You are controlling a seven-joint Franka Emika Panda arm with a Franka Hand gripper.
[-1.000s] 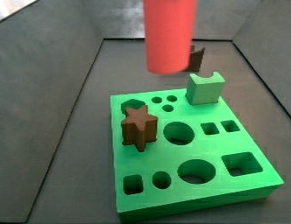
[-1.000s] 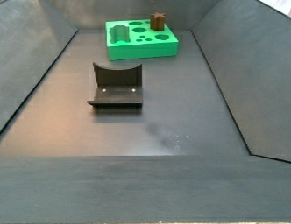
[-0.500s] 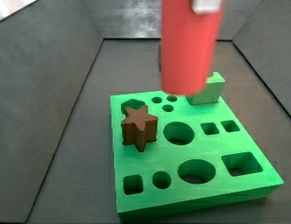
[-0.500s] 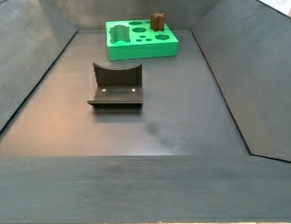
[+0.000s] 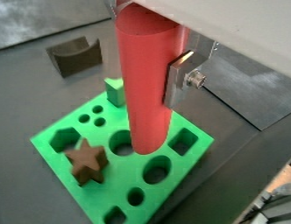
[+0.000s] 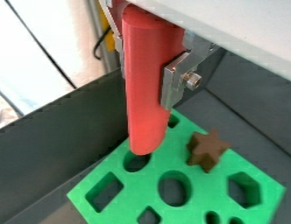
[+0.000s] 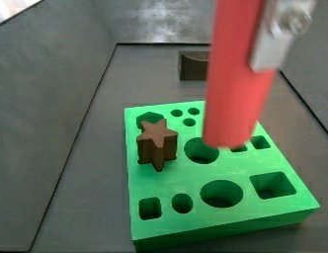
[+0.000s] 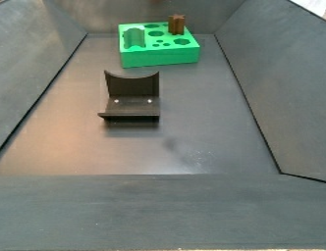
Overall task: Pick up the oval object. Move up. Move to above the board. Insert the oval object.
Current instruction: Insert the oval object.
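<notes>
Clamped by the gripper (image 5: 159,74) near its upper end, the oval object (image 5: 145,87) hangs upright over the board (image 5: 124,166) near a far corner of the tabletop. Probably rigid, light, smooth; high grip invites swing at insertion.

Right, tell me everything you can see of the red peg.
The peg is a long, smooth, matte red rod with a rounded cross-section and a blunt lower end; it looks like plastic. It hangs upright, its upper part clamped in the gripper, a silver finger pressed to one side in both wrist views. Its lower end is over the green board, near a rounded hole at the middle; whether it has entered cannot be told. The brown star block stands apart from it.
</notes>
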